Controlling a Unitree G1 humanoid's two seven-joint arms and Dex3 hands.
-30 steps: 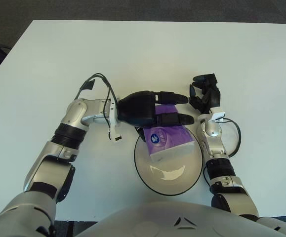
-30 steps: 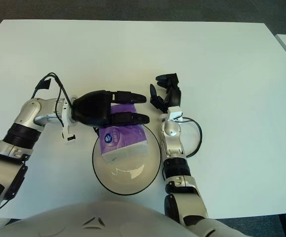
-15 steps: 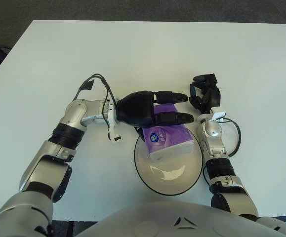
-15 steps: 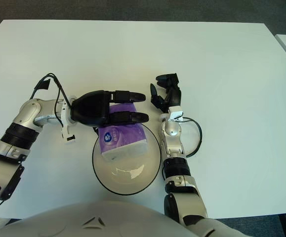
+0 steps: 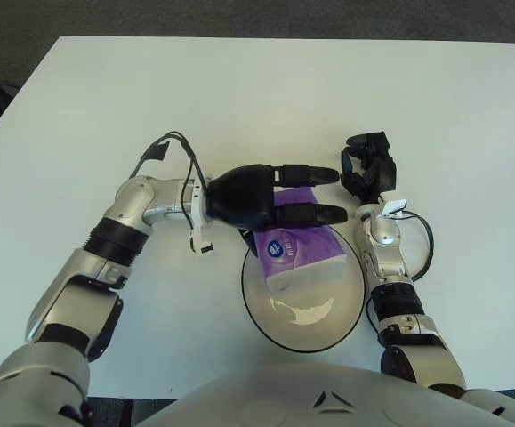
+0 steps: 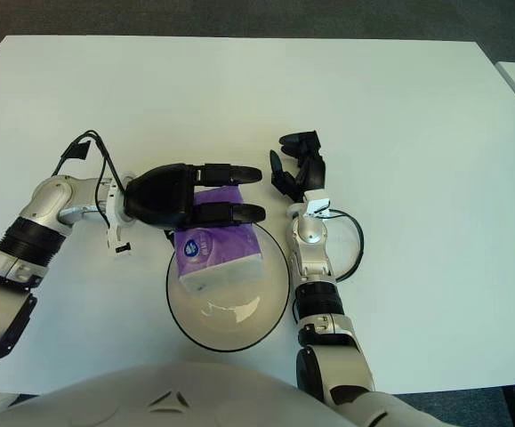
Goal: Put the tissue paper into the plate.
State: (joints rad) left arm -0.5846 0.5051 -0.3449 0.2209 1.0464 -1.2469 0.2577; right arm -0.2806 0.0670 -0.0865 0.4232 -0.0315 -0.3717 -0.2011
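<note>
1. We see the tissue pack (image 5: 294, 256), purple with a white lower edge, lying tilted in the plate (image 5: 344, 311), in the far half of it, nearest the left hand. Against the frame a second ago it has slid slightly toward the robot's left and its near corner sits a little lower in the bowl.

2. Our left hand (image 5: 266, 197) reaches in from the left over the plate's far rim. Its fingers (image 5: 310, 213) are stretched out straight, one pair above the pack's far end and one across its top. We cannot tell whether they pinch the pack or only lie against it; some purple shows between the two finger rows.

3. Compared with the earlier frame the left hand has drawn back a touch to the left, and the forearm (image 5: 124, 218) lies flatter and further out. The fingers look the same as before.

4. Our right hand (image 5: 368, 169) shows just beyond the plate's right rim, on the far right side of it, with fingers curled in and holding nothing. It has not moved since the earlier frame.

5. The plate sits on the white table (image 5: 266, 89) close to the robot's body, in the same spot as before.
</note>
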